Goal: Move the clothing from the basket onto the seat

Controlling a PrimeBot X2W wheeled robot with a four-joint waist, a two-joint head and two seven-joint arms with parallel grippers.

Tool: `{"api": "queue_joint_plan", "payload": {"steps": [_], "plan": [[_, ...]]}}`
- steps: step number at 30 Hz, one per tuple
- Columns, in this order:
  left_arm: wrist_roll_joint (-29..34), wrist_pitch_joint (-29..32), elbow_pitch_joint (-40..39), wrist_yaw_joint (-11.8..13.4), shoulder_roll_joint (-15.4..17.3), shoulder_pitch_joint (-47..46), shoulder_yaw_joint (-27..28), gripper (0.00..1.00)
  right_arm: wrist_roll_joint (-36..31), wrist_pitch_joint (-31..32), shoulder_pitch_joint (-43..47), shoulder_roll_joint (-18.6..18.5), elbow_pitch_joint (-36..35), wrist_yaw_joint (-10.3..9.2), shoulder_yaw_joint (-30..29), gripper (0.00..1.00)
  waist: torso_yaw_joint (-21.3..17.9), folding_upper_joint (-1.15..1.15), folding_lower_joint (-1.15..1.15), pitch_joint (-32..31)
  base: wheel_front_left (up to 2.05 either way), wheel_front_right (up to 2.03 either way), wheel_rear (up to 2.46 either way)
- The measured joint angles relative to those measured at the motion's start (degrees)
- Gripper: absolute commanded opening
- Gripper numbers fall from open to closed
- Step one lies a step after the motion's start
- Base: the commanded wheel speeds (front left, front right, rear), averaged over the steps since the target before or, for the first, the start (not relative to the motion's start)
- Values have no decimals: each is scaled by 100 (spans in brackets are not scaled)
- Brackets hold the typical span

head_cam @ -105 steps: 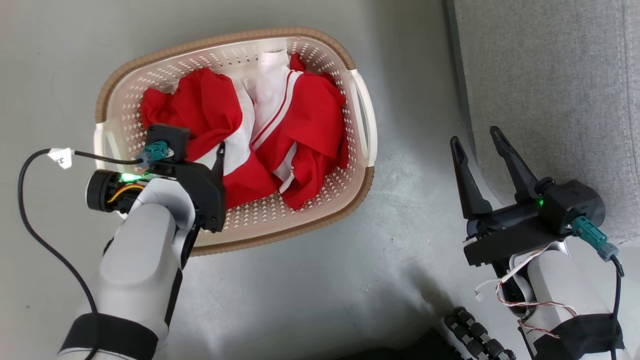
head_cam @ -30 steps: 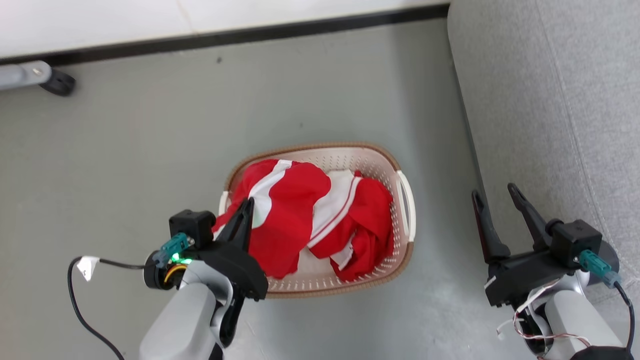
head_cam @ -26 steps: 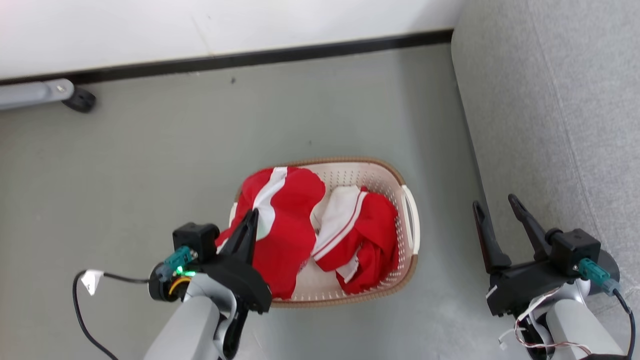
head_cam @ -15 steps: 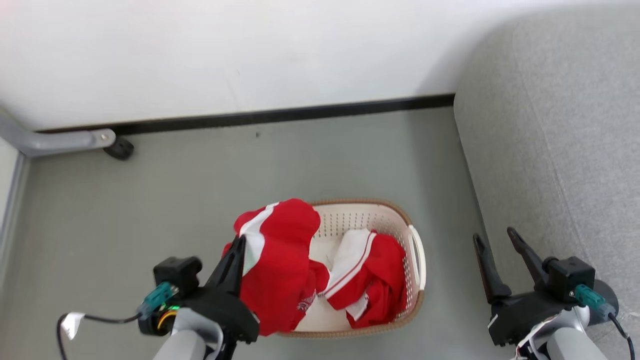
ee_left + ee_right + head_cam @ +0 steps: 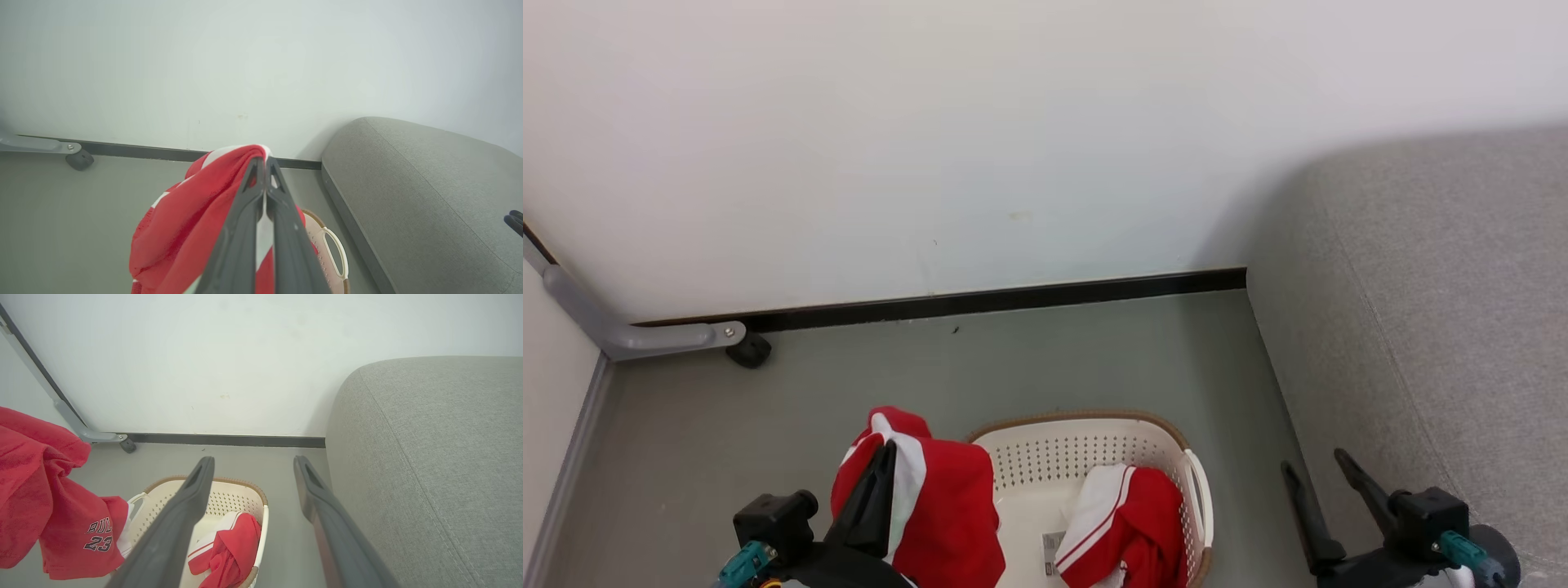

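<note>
Left hand (image 5: 264, 162): one garment (image 5: 184, 228); basket (image 5: 1078, 453): seemingly another (image 5: 1135, 514)

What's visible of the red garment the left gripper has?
The red jersey is soft, knit-looking fabric with a broad white stripe and a dark print, partly readable as "BUL" over "23", near one hem. The left gripper is shut on a fold at its top, so it hangs bunched and draped around it, by the left end of the cream basket. Whether its lowest edge touches the rim cannot be told.
</note>
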Motion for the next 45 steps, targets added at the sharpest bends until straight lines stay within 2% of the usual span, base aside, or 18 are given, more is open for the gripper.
{"api": "queue_joint_plan", "payload": {"steps": [9, 19, 24, 34, 45], "plan": [[170, -1, -920, 74, 112, 266, -78, 0, 0, -1, -52, 63, -342, -1, 886, 100, -49, 0, 0, -260, 0, 0, 0], [375, 130, -1738, 79, 212, 246, -345, 0, 224, 0, -683, 146, -470, 0, 2129, 100, 53, 1, 2, -248, 0, 0, 0], [463, 330, -1985, 75, 170, 77, -550, 0, 363, -1, -878, 159, -497, -1, 2477, 100, 147, 1, 2, -245, 0, 0, 0], [474, 638, -2385, 125, 164, -42, -621, 0, 658, -1, -1236, 175, -474, -1, 3126, 100, 244, 1, 2, -211, 0, 0, 0], [474, 920, -2749, 174, 143, -136, -723, 0, 945, -1, -1382, 210, -363, -1, 3420, 100, 235, 1, 2, -203, 0, 0, 0]]}}
